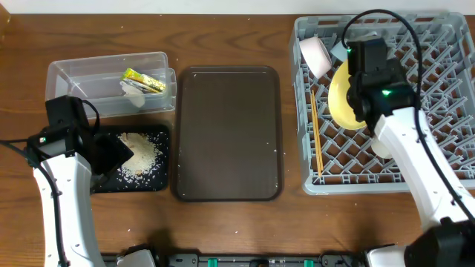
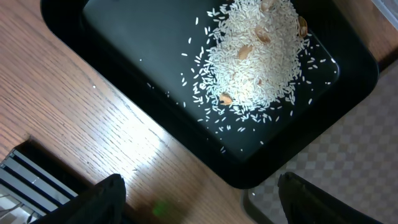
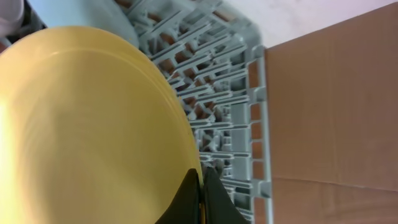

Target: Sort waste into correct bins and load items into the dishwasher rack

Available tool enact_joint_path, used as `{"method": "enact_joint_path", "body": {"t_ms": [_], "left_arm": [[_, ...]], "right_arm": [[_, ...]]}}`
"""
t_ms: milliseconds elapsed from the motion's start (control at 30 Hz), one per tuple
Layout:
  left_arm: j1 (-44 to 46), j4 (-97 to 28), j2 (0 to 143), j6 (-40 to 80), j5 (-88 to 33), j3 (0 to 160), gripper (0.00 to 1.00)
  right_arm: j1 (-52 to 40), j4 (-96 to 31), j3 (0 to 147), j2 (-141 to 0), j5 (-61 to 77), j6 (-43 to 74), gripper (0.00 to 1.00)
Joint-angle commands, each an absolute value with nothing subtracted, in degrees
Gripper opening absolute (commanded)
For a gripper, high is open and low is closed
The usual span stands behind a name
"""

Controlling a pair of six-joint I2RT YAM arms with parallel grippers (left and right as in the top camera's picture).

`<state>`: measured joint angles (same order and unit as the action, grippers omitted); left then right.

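Leaning on edge among the pegs of the grey rack [image 1: 445, 44], the yellow plate [image 1: 341, 100] is pinched at its rim by the right fingers [image 3: 186, 202] (clamped tight on it), with that arm stretched in from the near side. The left fingers [image 2: 106, 199] hang spread wide, holding nothing, above the black tray [image 2: 124, 74] of rice [image 2: 261, 56] on the worktop [image 1: 223, 30].
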<state>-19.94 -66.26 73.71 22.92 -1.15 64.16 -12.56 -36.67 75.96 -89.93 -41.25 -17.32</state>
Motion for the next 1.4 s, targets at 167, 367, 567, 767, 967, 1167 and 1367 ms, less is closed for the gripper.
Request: {"method": "enact_joint_path", "body": {"t_ms": [167, 367, 567, 767, 967, 1167, 1367], "left_arm": [[-20.2, -66.6, 73.3, 23.5, -1.0, 64.2, 0.81], [-20.2, -66.6, 73.3, 23.5, -1.0, 64.2, 0.81], [-20.2, -66.6, 73.3, 23.5, -1.1, 64.2, 0.81], [-19.5, -66.4, 73.3, 22.6, -1.1, 64.2, 0.85], [-13.4, -62.4, 73.3, 14.3, -8.8, 64.3, 0.89], [-2.3, -59.3, 73.5, 7.6, -11.0, 64.2, 0.95], [3.6, -65.9, 73.7, 5.6, -9.6, 64.2, 0.96]], "right_arm": [[-13.6, -37.1, 76.1, -90.7, -36.0, -6.3, 0.12], [-13.6, -37.0, 76.1, -90.7, -21.9, 5.0, 0.2], [-13.1, -37.1, 76.1, -88.8, -14.7, 7.9, 0.37], [-10.0, -38.0, 76.1, -82.3, -8.5, 8.1, 0.5], [-3.2, -45.4, 76.1, -76.6, 0.8, 10.8, 0.75], [3.1, -53.8, 76.1, -76.7, 14.6, 3.5, 0.99], [4.0, -61.1, 76.1, -76.8, 13.6, 3.4, 0.99]]}}
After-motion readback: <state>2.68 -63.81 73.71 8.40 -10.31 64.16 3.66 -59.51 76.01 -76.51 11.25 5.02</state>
